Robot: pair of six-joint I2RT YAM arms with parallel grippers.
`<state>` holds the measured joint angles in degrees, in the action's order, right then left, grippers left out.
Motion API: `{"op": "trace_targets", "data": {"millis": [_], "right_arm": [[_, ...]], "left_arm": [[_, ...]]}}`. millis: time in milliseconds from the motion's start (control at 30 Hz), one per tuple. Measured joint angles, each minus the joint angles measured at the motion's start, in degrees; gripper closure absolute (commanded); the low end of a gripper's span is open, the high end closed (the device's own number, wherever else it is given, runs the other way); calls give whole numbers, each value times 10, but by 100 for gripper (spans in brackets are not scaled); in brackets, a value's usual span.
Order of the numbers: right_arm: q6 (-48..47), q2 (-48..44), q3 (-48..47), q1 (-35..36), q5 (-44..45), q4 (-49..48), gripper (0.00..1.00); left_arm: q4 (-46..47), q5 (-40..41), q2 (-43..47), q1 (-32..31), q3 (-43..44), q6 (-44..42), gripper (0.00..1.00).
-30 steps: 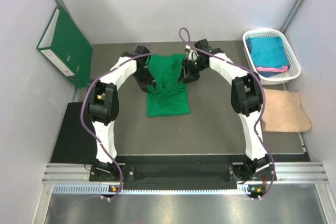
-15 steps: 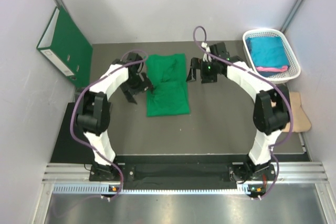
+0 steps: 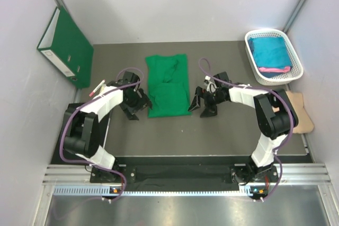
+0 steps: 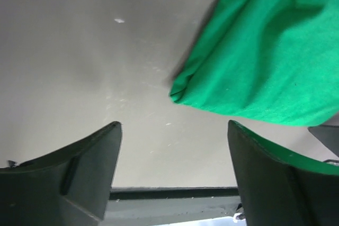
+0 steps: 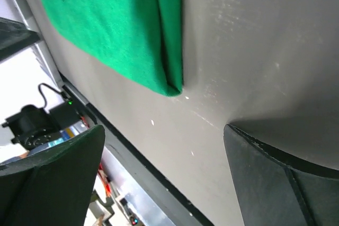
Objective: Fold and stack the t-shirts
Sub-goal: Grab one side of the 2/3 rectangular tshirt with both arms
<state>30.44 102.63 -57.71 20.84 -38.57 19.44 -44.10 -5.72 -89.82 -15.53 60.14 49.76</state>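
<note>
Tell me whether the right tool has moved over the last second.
Yes. The right tool has come back toward its base: it was level with the white basket, and now sits nearer, beside the green t-shirt's near right corner.

No text is readable; the spine label [image 3: 59, 63] on the binder [image 3: 69, 36] is too small.

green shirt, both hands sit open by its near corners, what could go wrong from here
The green shirt looks doubled over at its near corners, so the left hand or right hand may pinch only the top layer and undo the fold. Both open hands are low over the table, so they could shove the cloth into wrinkles instead of gripping it.
</note>
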Motion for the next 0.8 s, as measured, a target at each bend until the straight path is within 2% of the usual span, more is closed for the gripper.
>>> {"op": "trace_targets", "data": {"millis": [100,200,233,267,300,367,400,433,533,800], "right_arm": [[15,0,7,2,-7,-25,13],[24,10,5,6,-9,-43,25],[28,15,3,8,-13,-47,33],[32,22,0,9,-16,-51,34],[34,29,-4,12,-17,-54,37],[43,41,-7,19,-22,-67,53],[46,45,-9,23,-22,-69,60],[48,52,-11,28,-20,-75,76],[57,73,-16,43,-21,-83,93],[67,77,-15,56,-6,-83,97]], "left_arm": [[51,-22,6,-5,-36,9,25],[85,-31,5,-11,-60,16,32],[90,-33,4,-14,-63,18,36],[96,-35,2,-16,-64,20,39],[102,-36,-1,-19,-64,23,51],[120,-38,-11,-27,-64,31,68],[126,-37,-16,-31,-64,33,88],[130,-38,-20,-33,-64,35,98],[139,-38,-33,-41,-64,43,100],[127,-19,-38,-43,-63,43,100]]}}
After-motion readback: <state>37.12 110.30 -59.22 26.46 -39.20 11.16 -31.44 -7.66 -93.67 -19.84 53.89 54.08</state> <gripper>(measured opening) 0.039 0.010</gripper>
